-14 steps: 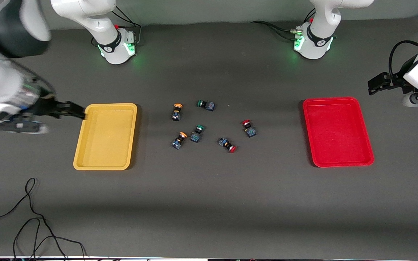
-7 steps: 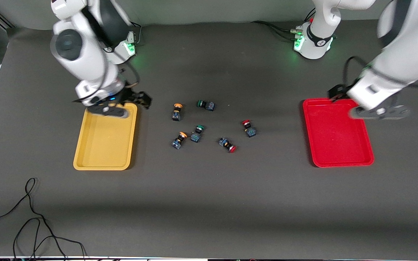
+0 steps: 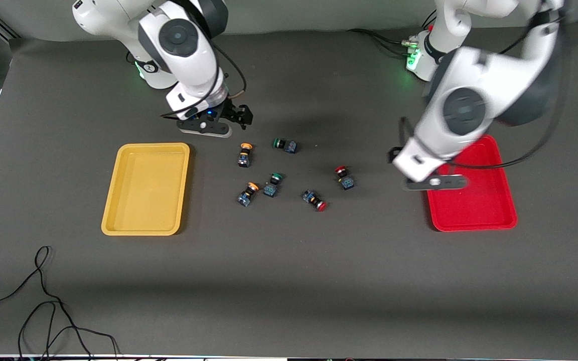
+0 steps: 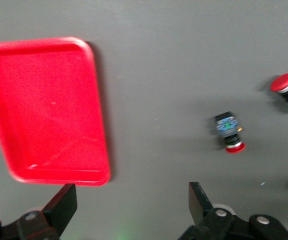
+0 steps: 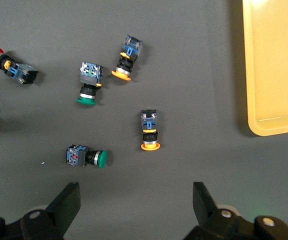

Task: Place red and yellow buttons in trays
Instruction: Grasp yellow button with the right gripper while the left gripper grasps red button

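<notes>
Dark grey matte tabletop (image 3: 289, 281): shallow yellow plastic tray (image 3: 146, 188) at the right arm's end, yellow- and red-capped push-button switches (image 3: 245, 154) loose mid-table, shallow red plastic tray (image 3: 469, 200) at the left arm's end; right gripper (image 5: 134, 210) spread empty above bare surface beside the switches, left gripper (image 4: 129, 210) spread empty over open surface by the red tray's edge

Two green-capped switches (image 3: 284, 145) (image 3: 272, 184) lying on dark grey table (image 3: 289, 281); loose black cable (image 3: 43, 311) curling along table's camera-side edge.

The dark grey desk (image 3: 319, 281) carries a yellow plastic tray (image 3: 146, 188), a red plastic tray (image 3: 474, 205), six small push-button switches (image 3: 272, 184) between them, and a loose black cable (image 3: 43, 306).
</notes>
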Controlling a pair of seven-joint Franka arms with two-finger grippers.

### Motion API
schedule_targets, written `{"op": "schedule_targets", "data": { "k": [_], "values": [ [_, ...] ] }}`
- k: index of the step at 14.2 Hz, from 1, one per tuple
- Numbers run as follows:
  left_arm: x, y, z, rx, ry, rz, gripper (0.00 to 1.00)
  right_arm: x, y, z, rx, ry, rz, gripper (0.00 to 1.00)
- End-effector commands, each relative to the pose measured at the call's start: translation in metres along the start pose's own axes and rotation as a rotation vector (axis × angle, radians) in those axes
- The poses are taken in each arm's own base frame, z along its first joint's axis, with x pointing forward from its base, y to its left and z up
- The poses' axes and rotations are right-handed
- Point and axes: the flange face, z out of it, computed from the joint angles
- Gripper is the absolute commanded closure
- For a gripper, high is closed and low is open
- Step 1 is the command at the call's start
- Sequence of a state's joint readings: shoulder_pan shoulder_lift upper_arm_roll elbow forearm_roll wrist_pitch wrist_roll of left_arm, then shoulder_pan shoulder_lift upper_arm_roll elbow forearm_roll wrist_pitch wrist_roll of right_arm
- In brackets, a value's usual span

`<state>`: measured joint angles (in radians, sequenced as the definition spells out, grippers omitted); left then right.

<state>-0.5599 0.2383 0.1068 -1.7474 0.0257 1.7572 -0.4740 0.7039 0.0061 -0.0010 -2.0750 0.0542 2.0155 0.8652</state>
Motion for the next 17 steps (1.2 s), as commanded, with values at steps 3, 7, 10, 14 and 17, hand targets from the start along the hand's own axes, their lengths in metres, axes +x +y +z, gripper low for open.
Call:
{"op": "schedule_targets", "data": {
  "k": [3,7,10,14,17],
  "values": [
    [0.005,0.067,0.075,0.026,-0.016,-0.099,0.01,0.005,0.003,0.080,0.034,0.060,0.018,0.00],
    [-0.001,0.078,0.149,-0.090,-0.019,-0.158,0.01,0.016,0.002,0.161,0.031,0.066,0.020,0.00],
    [0.001,0.098,0.184,-0.135,-0.036,-0.193,0.02,0.018,0.007,0.207,0.023,0.069,0.024,0.00],
    [-0.004,0.120,0.213,-0.145,-0.030,-0.234,0.02,0.024,0.015,0.239,0.013,0.070,0.039,0.00],
    [-0.003,0.123,0.225,-0.146,-0.021,-0.234,0.04,0.024,0.016,0.242,0.008,0.066,0.039,0.43]
  ]
}}
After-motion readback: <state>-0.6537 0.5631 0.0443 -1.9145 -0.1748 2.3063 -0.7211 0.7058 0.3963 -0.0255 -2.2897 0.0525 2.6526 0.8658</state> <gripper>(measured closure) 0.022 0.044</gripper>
